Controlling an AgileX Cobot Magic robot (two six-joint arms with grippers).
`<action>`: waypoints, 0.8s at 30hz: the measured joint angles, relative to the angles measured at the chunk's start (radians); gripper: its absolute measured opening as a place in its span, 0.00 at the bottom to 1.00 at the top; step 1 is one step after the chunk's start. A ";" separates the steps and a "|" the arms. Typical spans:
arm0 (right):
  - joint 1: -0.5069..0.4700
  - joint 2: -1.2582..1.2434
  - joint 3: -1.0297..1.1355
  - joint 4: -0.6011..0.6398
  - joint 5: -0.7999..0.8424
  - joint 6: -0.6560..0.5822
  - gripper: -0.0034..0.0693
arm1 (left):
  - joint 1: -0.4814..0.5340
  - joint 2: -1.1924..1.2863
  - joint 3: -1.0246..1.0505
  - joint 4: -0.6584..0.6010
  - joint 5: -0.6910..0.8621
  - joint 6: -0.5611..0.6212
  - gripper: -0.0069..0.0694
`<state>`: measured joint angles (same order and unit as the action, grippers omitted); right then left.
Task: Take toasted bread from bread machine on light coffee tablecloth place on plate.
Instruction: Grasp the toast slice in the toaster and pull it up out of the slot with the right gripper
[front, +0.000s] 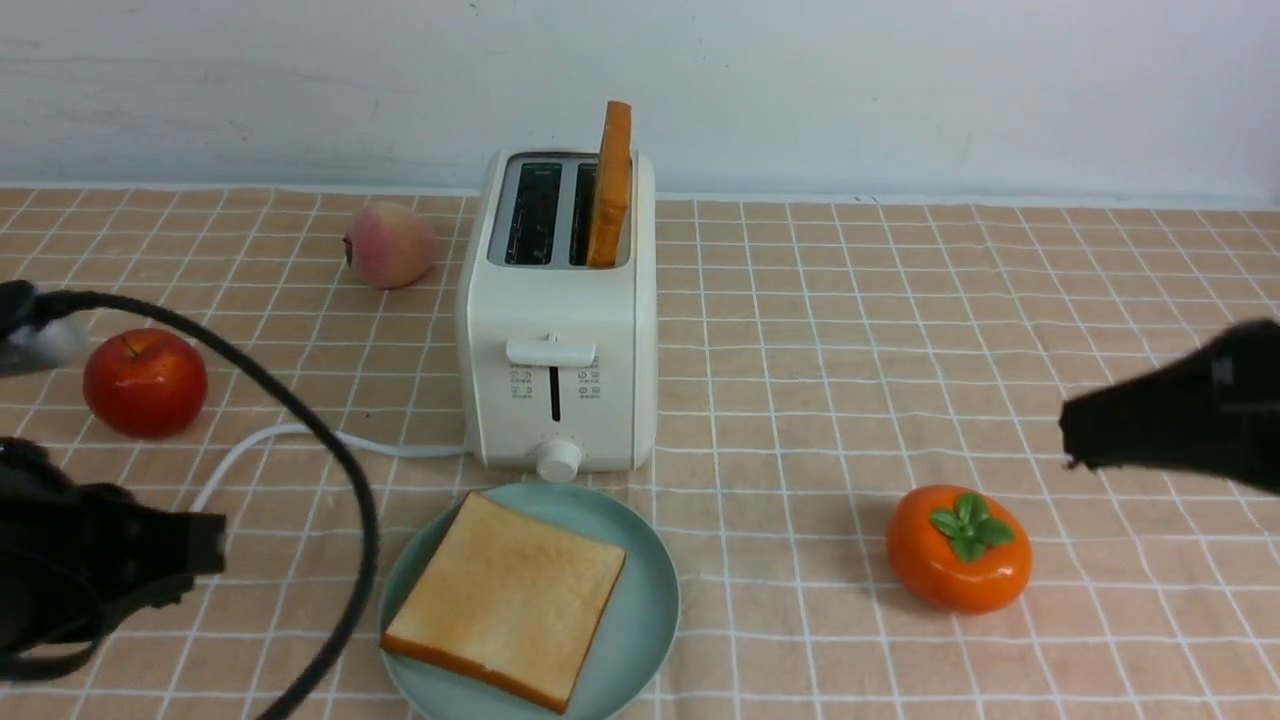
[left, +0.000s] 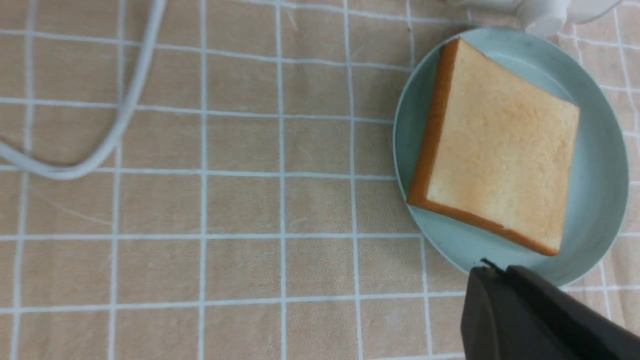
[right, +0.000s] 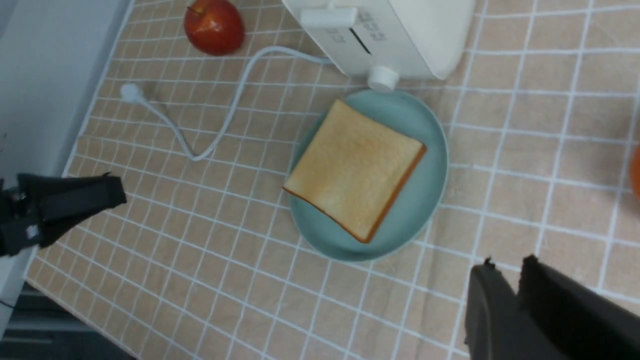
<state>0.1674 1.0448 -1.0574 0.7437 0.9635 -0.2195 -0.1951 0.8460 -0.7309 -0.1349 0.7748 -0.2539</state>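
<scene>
First slice (front: 505, 600) lies flat on plate (front: 650, 600); plate sits just in front of toaster (front: 555, 330), so carry is short. Second slice (front: 610, 185) stands upright in right slot, top sticking out for pinch. My left gripper (front: 205, 545) pressed together, empty, beside plate. My right gripper (front: 1075, 435) partly open, empty, well apart from toaster; I judge second slice is its job.

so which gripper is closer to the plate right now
Left. The left gripper is near the left rim of the plate; the right gripper is farther off on the other side, beyond the orange fruit.
</scene>
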 joint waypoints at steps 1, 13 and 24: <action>0.002 0.018 -0.009 0.000 0.002 0.000 0.15 | 0.000 -0.023 0.000 0.005 0.007 -0.004 0.07; 0.276 0.618 -0.661 -0.357 -0.069 0.264 0.24 | 0.000 -0.668 0.049 0.016 0.231 -0.104 0.07; 0.287 1.134 -1.227 -0.388 -0.078 0.394 0.86 | 0.000 -0.799 0.065 0.016 0.368 -0.130 0.07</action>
<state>0.4543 2.1786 -2.2842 0.3553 0.8853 0.1741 -0.1951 0.0466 -0.6657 -0.1190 1.1431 -0.3839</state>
